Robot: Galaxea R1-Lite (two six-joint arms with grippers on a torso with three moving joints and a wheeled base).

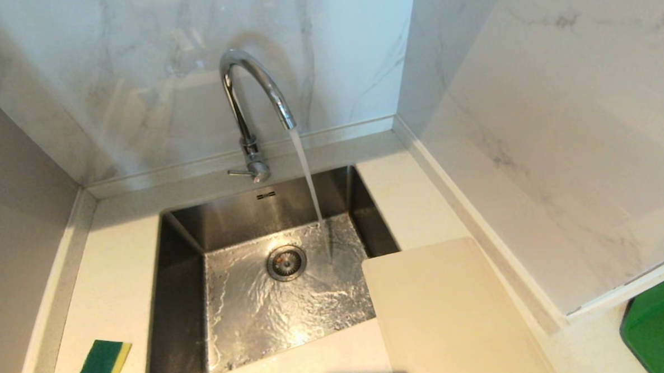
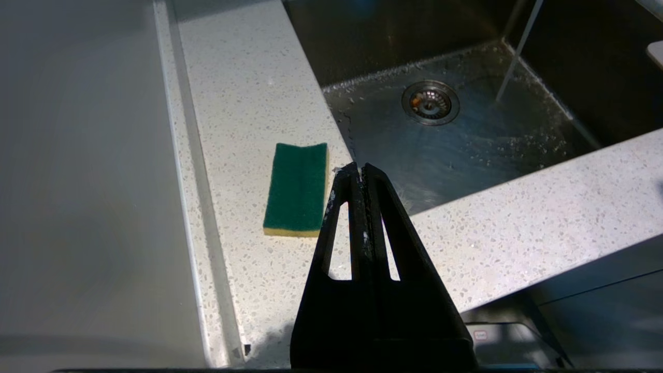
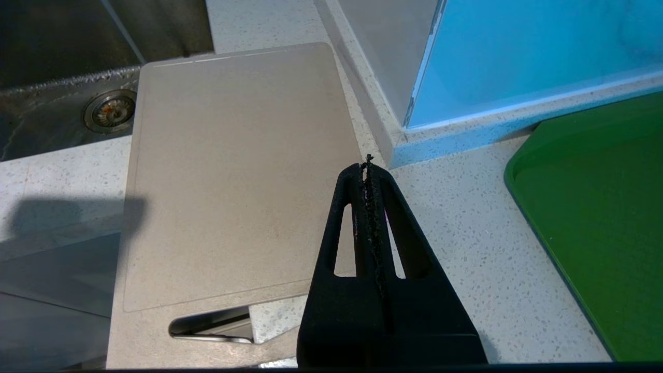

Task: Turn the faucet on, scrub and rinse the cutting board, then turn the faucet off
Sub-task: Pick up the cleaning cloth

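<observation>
The chrome gooseneck faucet stands behind the steel sink and a stream of water runs from its spout onto the wet basin floor. The cream cutting board lies flat on the counter to the right of the sink, one corner over the basin; its handle slot overhangs the counter's front edge. My left gripper is shut and empty, held above the counter's front edge beside the green-and-yellow sponge. My right gripper is shut and empty, above the board's right edge. Neither arm shows in the head view.
The sponge lies on the counter left of the sink. A green flat board lies at the far right past a wall corner. Marble walls close in the back and right; a grey wall stands on the left.
</observation>
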